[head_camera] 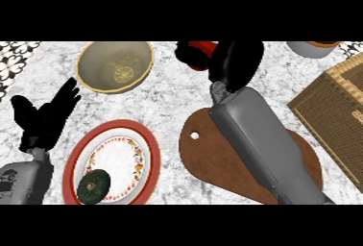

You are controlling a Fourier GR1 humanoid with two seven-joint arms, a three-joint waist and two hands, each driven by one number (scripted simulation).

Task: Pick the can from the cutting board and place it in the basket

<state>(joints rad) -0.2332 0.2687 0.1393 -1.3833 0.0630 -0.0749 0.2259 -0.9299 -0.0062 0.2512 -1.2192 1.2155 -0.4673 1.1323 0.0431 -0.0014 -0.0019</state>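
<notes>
Bowls: we count one (pixel 115 66), near the counter's far edge.
Plates: one (pixel 113 162), red-rimmed, near the counter's front edge.
Dark round items on the plate: one (pixel 93 186).
Cutting boards: one (pixel 220 158).
Baskets: one (pixel 333 113), at the right edge.
Red cans: one (pixel 202 49).
Hands: two (pixel 44 117) (pixel 230 60).

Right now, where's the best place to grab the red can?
Probably round its side wall, coming from the cutting board side. That is how the right hand already curls round the red can, hiding most of it, so its pose is hard to tell. The left hand rests open.
</notes>
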